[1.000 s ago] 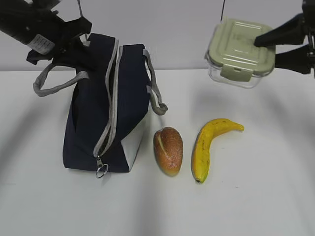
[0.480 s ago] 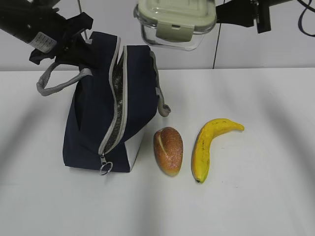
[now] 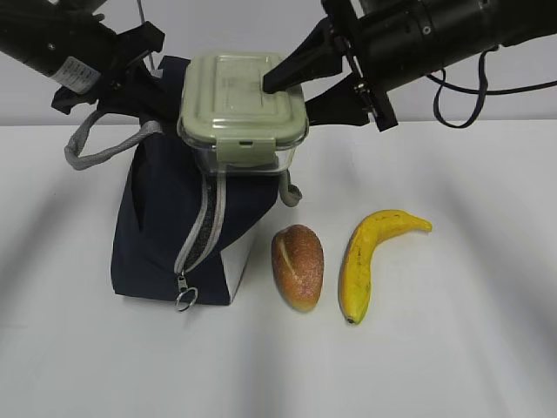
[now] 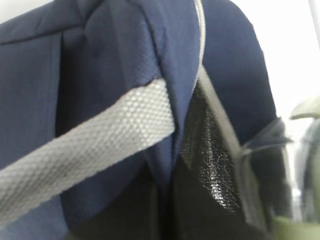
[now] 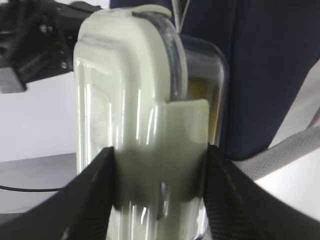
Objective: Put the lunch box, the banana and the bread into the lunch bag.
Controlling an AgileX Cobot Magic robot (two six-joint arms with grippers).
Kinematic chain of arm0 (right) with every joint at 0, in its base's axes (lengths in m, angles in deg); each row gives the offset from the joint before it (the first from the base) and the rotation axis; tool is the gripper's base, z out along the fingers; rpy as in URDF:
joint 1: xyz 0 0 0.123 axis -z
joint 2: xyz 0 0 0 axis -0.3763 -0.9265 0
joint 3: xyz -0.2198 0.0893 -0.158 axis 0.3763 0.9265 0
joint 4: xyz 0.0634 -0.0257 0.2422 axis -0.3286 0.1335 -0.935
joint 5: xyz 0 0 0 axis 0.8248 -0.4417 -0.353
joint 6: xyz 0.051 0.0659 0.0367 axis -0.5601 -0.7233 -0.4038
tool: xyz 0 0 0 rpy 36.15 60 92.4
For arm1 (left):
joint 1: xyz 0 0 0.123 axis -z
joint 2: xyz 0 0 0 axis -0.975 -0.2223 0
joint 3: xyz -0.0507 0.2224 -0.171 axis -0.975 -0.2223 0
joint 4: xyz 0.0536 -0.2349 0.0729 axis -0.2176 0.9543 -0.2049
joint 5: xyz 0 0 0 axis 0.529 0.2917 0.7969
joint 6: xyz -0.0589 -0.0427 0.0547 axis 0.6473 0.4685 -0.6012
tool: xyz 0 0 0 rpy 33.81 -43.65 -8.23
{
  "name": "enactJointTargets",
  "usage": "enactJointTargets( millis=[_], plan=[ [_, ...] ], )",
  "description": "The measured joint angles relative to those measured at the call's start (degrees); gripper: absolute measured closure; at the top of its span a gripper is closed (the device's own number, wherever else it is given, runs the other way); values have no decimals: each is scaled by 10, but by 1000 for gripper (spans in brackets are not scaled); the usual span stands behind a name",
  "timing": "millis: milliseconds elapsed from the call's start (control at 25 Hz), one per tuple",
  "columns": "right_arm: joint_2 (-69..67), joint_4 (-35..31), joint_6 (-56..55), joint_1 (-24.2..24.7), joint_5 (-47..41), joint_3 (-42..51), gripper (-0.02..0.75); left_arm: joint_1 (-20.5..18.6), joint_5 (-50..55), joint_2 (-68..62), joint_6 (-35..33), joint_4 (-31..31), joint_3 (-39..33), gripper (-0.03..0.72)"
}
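The lunch bag (image 3: 187, 218) stands at table left, zip open, its navy fabric edge apparently held up by the left gripper (image 3: 130, 52); its fingers are clamped shut. The right gripper (image 3: 300, 83) is clenched on the lunch box (image 3: 244, 109), poised above the bag's mouth. Best to lower it level w/ the slot, centred, avoiding zip edges. The banana (image 3: 370, 261) and bread (image 3: 298, 266) wait beside the bag.

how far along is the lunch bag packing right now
Done: the tall navy-blue fabric lunch bag is unzipped, and the left gripper holds the fabric edge of its opening. In hand: the right gripper holds the clear, sage-green-lidded lunch box over the opening, not yet inside. Left: the golden-brown bread roll and the yellow banana lie on the white table.
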Motion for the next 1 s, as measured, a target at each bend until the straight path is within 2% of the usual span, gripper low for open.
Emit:
enactJointTargets(
  millis=[280, 1000],
  plan=[
    [-36, 41, -4, -21, 0, -71, 381, 0, 4, 0, 0, -1, 0, 690],
    [-38, 45, -4, -22, 17, -78, 384, 0, 4, 0, 0, -5, 0, 690]
  ],
)
